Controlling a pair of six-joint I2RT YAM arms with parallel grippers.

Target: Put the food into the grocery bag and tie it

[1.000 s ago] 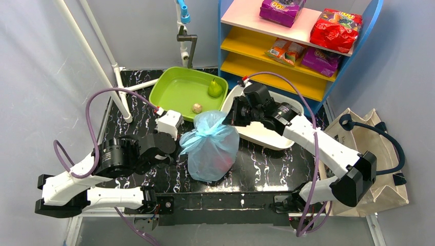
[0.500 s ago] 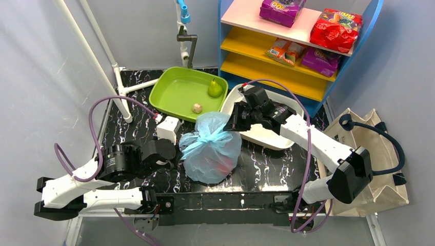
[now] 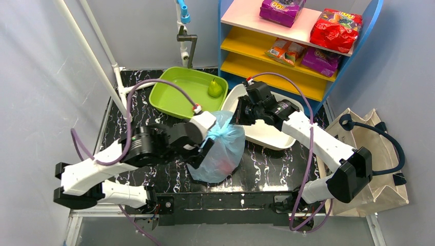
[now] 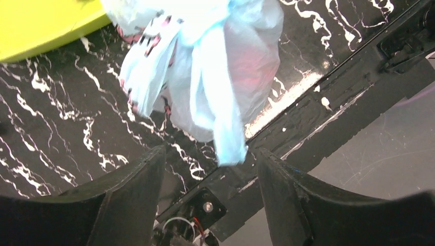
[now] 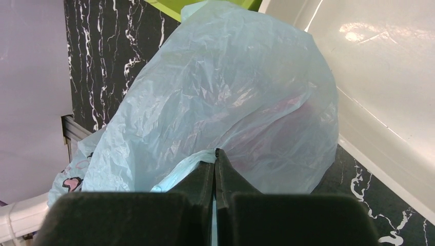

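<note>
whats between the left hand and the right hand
The grocery bag: its gathered top sits between them in the top view. The right hand is shut on a strip of it; the left hand, open, straddles a hanging strip in its wrist view.

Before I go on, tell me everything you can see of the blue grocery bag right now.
The grocery bag is thin, translucent, light-blue crinkled plastic with pink prints. It sits bulging on the black marbled table, just in front of the green tray and beside the white tub, with its top gathered. Red food shows dimly through its wall. The right hand is shut on one strip of it. Another strip hangs between the open fingers of the left hand.
</note>
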